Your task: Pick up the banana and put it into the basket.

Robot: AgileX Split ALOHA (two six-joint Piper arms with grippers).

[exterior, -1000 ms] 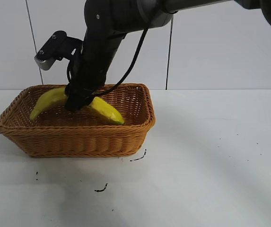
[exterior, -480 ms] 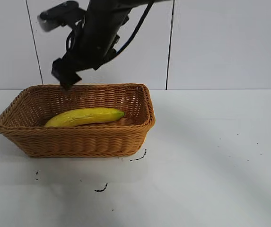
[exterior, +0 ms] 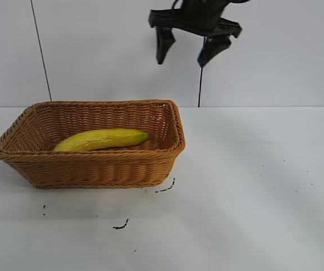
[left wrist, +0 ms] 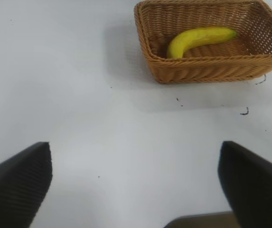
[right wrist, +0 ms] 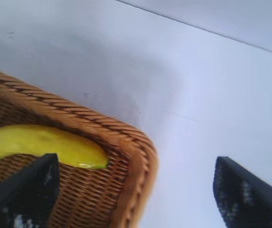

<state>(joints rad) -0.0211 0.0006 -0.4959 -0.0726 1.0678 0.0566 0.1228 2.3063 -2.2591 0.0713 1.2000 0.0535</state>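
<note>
Since the banana [exterior: 102,139] lies flat inside the basket [exterior: 94,166], you can log placement as done. Right gripper [exterior: 186,46] hangs empty above the basket's far corner, jaws spread wide; left gripper [left wrist: 136,183] parked, open.

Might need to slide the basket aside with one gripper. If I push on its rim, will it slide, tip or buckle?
Likely slides: the basket sits flat and broad on the smooth white table. Tipping seems unlikely, since its sides are low and the banana lies along the bottom. The woven rim may flex slightly under a push, so pressing lower on the wall looks safer.
</note>
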